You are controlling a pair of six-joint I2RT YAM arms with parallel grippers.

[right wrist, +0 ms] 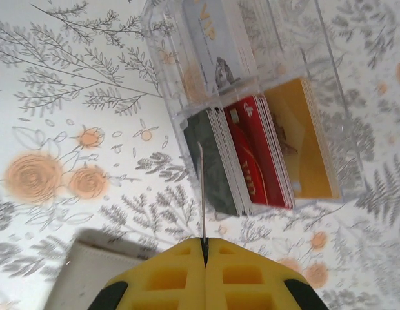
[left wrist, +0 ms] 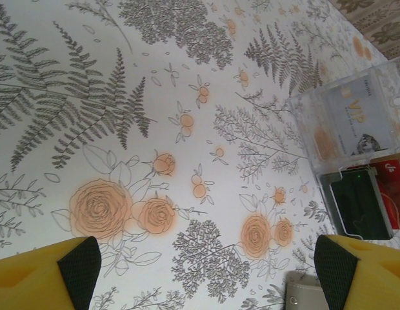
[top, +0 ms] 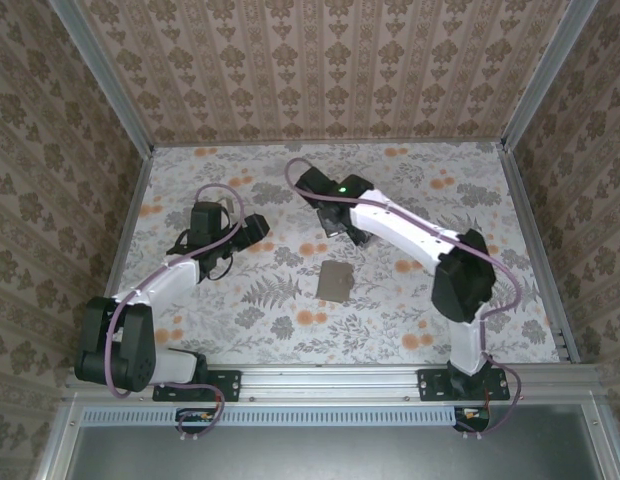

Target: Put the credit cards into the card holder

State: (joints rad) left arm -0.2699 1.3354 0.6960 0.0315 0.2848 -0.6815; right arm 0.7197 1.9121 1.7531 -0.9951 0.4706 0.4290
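A card [right wrist: 202,194] (edge-on, seemingly thin plastic) is being pinched by the right hand [right wrist: 204,244]; the left hand [left wrist: 210,274] is being held open.

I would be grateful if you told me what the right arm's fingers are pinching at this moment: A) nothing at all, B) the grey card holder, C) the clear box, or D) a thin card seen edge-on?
D: in the right wrist view the yellow right fingers are shut on a thin card, which sticks out edge-on from between them in front of the clear box.
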